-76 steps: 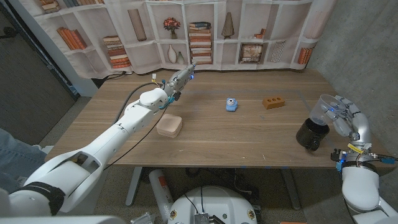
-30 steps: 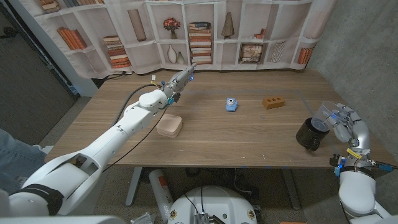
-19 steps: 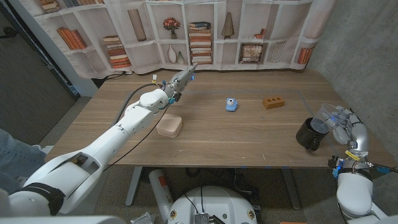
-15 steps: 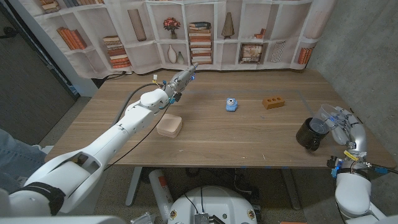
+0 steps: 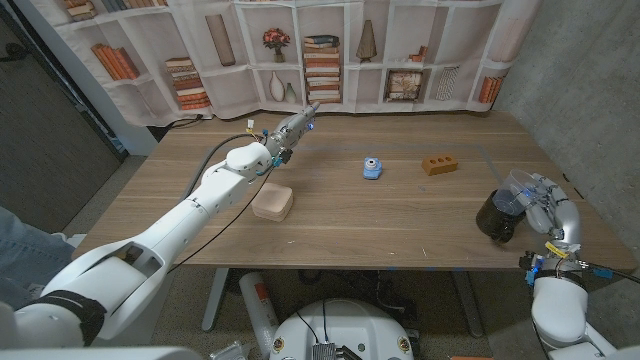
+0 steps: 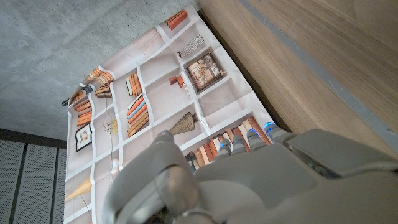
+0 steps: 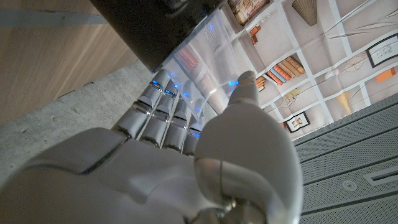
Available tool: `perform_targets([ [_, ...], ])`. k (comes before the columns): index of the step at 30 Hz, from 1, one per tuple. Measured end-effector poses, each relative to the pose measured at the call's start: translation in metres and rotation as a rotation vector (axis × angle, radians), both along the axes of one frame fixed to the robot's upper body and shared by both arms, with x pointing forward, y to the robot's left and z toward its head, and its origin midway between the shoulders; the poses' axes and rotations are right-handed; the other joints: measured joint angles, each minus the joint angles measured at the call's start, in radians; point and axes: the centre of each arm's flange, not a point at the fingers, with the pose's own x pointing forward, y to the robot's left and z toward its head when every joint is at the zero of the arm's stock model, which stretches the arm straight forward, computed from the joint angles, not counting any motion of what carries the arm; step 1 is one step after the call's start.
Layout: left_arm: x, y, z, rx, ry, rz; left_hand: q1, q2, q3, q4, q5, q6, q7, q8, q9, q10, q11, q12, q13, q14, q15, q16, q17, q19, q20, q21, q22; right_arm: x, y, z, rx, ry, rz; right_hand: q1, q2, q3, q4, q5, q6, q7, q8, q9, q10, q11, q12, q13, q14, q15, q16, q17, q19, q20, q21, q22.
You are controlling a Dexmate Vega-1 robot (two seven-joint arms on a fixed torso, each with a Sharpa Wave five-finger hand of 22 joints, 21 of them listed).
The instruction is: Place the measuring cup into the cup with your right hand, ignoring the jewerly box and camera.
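Right hand [image 5: 545, 203] grasping clear measuring cup [image 5: 518, 186], tilted at rim of black cup [image 5: 497, 214] near bench edge (left hand [image 5: 292, 127] extended far off, grip unclear); best lowered centred and upright before letting go.

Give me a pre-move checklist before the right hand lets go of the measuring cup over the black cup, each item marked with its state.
1. Right hand holds the clear measuring cup: ok.
2. Measuring cup is at the mouth of the black cup: ok in the head view, where it sits tilted at the rim.
3. Measuring cup is seated fully inside the cup: not yet; most of the clear plastic is still above the mouth.
4. Black cup stands upright on the table: ok.
5. Blue camera and jewelry box lie away from the cup: ok.
6. Left hand is far from the cup, at the far side of the table: ok.
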Motion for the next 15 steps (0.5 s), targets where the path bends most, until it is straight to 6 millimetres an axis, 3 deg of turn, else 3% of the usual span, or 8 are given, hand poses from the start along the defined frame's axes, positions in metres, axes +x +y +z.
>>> perform_targets([
  [15,0.0015,-0.002,0.0005,0.007,0.003,-0.004,0.0,0.0,0.0,0.0,0.0,0.0,0.0,0.0,0.0,0.0,0.0,0.0,0.0,0.0,0.0,0.0,0.0,0.0,0.0,0.0,0.0,0.0068,0.0032,-0.0076,0.007,0.018,0.009,-0.001,0.001,0.004,-0.004,-0.003,0.0,0.0,-0.001,0.0,0.0,0.0,0.0,0.0,0.0,0.0,-0.007,0.0,0.0,0.0,-0.004,0.0],
])
